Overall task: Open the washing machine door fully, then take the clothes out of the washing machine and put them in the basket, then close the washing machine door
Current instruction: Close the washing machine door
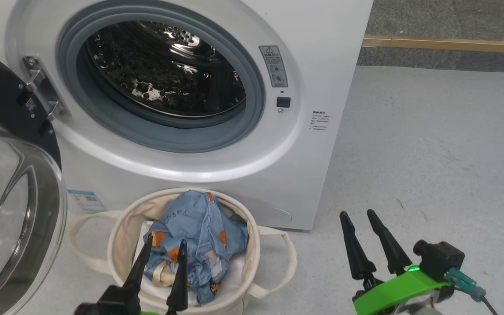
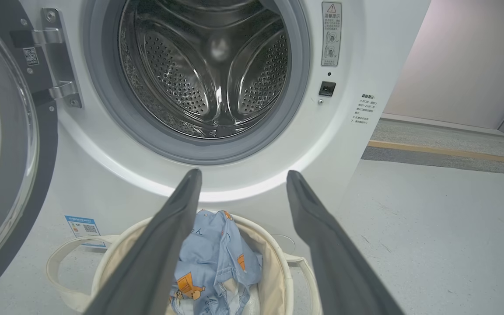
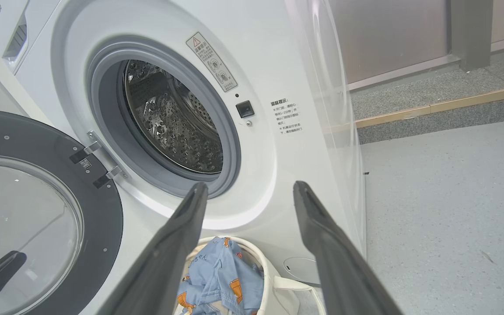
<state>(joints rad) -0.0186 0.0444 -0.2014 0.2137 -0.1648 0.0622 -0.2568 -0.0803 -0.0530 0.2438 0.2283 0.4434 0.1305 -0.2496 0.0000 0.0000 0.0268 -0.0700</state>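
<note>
Hovering over the basket [image 1: 123,232], we hold our left pincer [image 1: 166,240] parted and empty above the clothes [image 1: 204,223] heaped inside; our right pincer [image 1: 357,213], likewise parted and empty, hangs to the basket's right.

Observed the washing machine [image 1: 322,65], white front-loader with grey seal around a perforated steel drum, and the washing machine door [image 1: 11,188] swung wide on its left hinge, black rim and bulging glass. Found the basket [image 1: 118,236], cream canvas, upright on the floor just before the washer's base, loop handles out sideways. Recorded the clothes [image 1: 199,232], light blue with orange-brown figures, crumpled inside it.
</note>
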